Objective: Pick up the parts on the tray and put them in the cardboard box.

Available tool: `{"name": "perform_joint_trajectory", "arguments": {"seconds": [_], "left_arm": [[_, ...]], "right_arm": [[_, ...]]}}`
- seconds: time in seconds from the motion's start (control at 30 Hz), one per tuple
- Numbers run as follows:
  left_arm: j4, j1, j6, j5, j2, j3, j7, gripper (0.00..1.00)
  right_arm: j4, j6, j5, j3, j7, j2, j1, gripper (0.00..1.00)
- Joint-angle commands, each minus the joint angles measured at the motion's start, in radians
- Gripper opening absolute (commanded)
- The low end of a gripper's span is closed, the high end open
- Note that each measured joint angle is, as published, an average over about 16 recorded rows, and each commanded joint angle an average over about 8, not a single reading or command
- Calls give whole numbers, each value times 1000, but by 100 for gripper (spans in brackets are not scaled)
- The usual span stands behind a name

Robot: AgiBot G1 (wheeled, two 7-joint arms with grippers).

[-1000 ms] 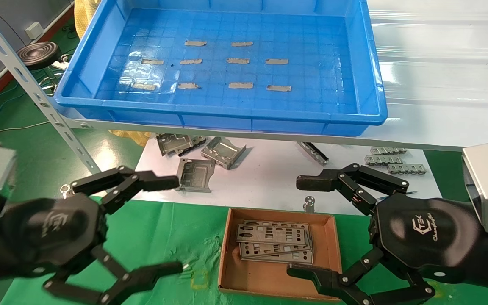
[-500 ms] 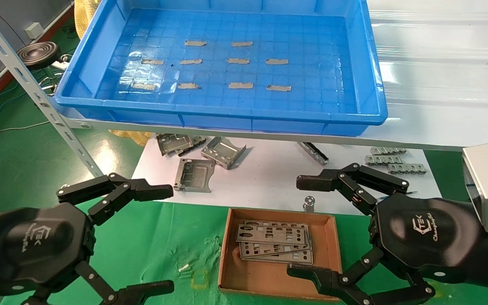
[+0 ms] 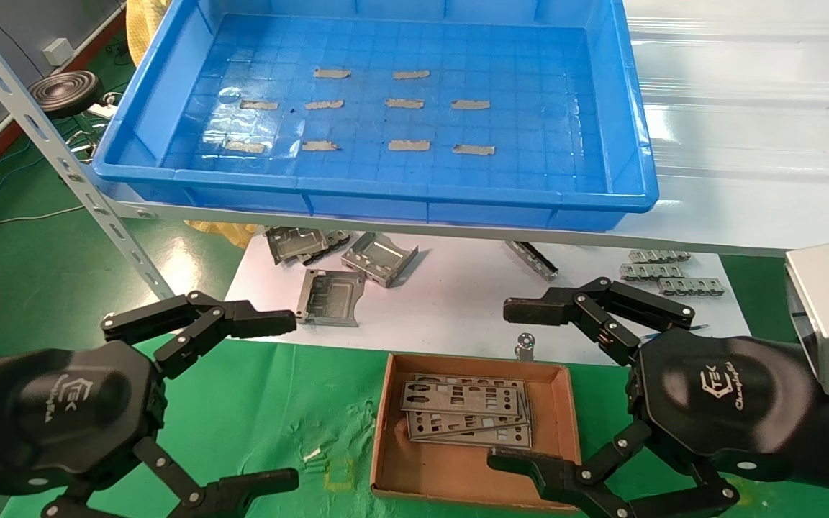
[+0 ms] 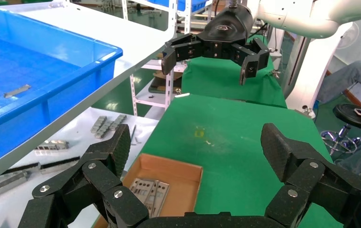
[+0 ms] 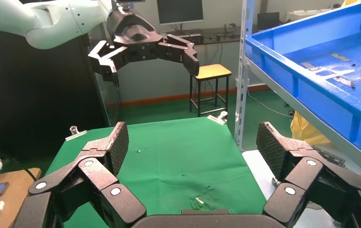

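The blue tray (image 3: 378, 198) sits on the shelf and holds only grey tape strips (image 3: 409, 144); no plates lie in it. The cardboard box (image 3: 386, 439) rests on the green cloth between my grippers, with a few punched metal plates (image 3: 466, 411) stacked inside. My left gripper (image 3: 283, 401) is open and empty, left of the box. My right gripper (image 3: 508, 385) is open and empty, right of the box, its lower finger over the box's near right corner. The left wrist view shows the left gripper (image 4: 197, 142), the box (image 4: 195, 183) and the plates (image 4: 147, 192). The right wrist view shows the right gripper (image 5: 192, 142) over bare cloth.
Bent metal brackets (image 3: 378, 257) and small metal strips (image 3: 663, 277) lie on a white sheet under the shelf. A slanted perforated shelf post (image 3: 62, 165) stands at left. A round stool (image 3: 65, 90) is beyond it.
My left gripper has moved only slightly and is still beside the bracket, still open. The right arm, box and plates have not moved.
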Motion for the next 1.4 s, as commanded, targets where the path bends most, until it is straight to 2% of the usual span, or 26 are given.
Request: {"name": "perform_joint_trajectory", "arguments": {"seconds": [0.03, 1.4], "left_arm": [[1, -1, 0, 0, 1, 1, 0, 100], [7, -4, -1, 2, 4, 4, 2, 100]], "right_arm": [[0, 0, 0, 0, 0, 0, 0, 100], [0, 0, 0, 0, 0, 0, 0, 100]]}}
